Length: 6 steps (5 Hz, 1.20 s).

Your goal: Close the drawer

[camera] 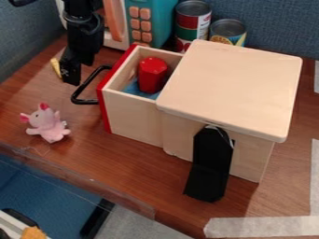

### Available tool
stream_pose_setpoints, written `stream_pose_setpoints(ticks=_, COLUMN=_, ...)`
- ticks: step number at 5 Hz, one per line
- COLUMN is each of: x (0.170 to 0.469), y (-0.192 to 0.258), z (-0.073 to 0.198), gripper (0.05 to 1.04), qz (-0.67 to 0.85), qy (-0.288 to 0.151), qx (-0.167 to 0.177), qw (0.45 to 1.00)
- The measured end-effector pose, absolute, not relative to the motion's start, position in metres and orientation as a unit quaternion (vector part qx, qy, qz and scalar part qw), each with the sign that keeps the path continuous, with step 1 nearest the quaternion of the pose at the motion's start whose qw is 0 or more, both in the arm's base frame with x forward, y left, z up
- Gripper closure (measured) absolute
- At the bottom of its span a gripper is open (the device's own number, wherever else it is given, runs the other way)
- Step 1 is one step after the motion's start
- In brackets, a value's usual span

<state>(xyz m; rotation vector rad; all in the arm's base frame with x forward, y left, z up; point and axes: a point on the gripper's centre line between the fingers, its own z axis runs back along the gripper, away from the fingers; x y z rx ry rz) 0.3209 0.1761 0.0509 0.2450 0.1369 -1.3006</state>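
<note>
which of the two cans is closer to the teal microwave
The left can, with the red and green label, right beside the microwave; the other can stands farther right, with yellow on its label.

Smooth matt pale wood box [230,88], glossy red block [152,74], plush pink toy [46,125], metal cans [192,21]

soft indoor light, brightest on box lid [233,86], glints on metal cans [193,8], soft-edged shadows

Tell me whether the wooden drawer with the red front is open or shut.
Open. The red-fronted wooden drawer juts out from under the top of the pale wooden box, exposing a red faceted block inside.
</note>
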Motion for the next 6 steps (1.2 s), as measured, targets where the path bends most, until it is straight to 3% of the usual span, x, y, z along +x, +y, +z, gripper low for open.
stream_pose_setpoints(ticks=2, x=0.32, y=0.173, z=0.038, gripper=0.083, qz=-0.605, qy=0.079, qx=0.118, qw=0.783)
stream_pose_setpoints(ticks=6, x=0.31, y=0.143, z=0.024, gripper=0.083, qz=-0.635, qy=0.071, qx=0.038, qw=0.768)
